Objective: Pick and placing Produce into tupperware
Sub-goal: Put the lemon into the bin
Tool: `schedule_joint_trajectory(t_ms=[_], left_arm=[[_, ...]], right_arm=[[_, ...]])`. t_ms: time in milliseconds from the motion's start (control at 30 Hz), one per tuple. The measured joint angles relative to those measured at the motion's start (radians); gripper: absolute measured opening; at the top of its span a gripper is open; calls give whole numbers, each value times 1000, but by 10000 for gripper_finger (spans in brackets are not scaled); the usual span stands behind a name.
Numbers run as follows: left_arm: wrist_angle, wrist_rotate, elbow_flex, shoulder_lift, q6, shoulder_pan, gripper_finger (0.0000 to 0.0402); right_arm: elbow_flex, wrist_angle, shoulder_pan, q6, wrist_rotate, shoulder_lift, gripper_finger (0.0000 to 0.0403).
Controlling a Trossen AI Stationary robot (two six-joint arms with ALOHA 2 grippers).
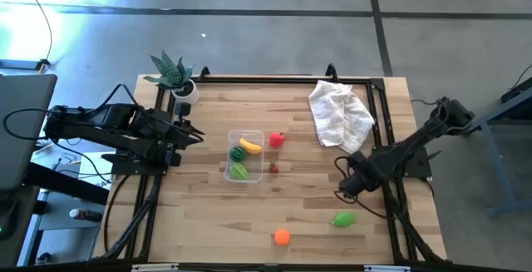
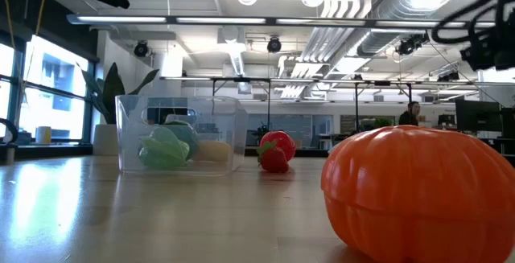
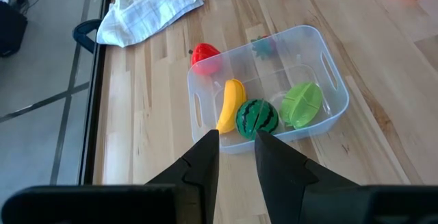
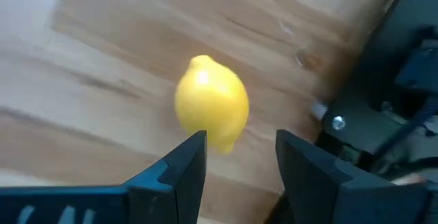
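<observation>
The clear tupperware (image 1: 245, 156) stands mid-table and holds a yellow banana (image 3: 230, 105), a striped watermelon (image 3: 257, 117) and a light green piece (image 3: 302, 103). A red piece (image 1: 277, 140) and a smaller red one (image 1: 273, 168) lie on the wood just right of the tupperware. An orange (image 1: 283, 237) and a second green piece (image 1: 342, 219) sit near the near edge. My left gripper (image 3: 237, 142) hovers mostly shut left of the tupperware. My right gripper (image 4: 239, 152) is open close over the yellow lemon (image 4: 212, 111), which lies on the table; the high view hides the lemon under the arm.
A white checked cloth (image 1: 339, 114) lies crumpled at the far right of the table. A potted green plant (image 1: 174, 74) stands at the far left corner. A black frame (image 1: 266, 78) runs along the table's edges. Bare wood lies between the tupperware and the near edge.
</observation>
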Motion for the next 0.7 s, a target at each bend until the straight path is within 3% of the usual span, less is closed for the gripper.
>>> schedule_joint_trajectory(t_ms=[433, 700], left_arm=[[0, 0, 0, 0, 0, 0, 85], [0, 0, 0, 0, 0, 0, 85]], right_arm=[[-201, 282, 25, 50, 13, 0, 168], [-197, 308, 26, 25, 55, 0, 168]])
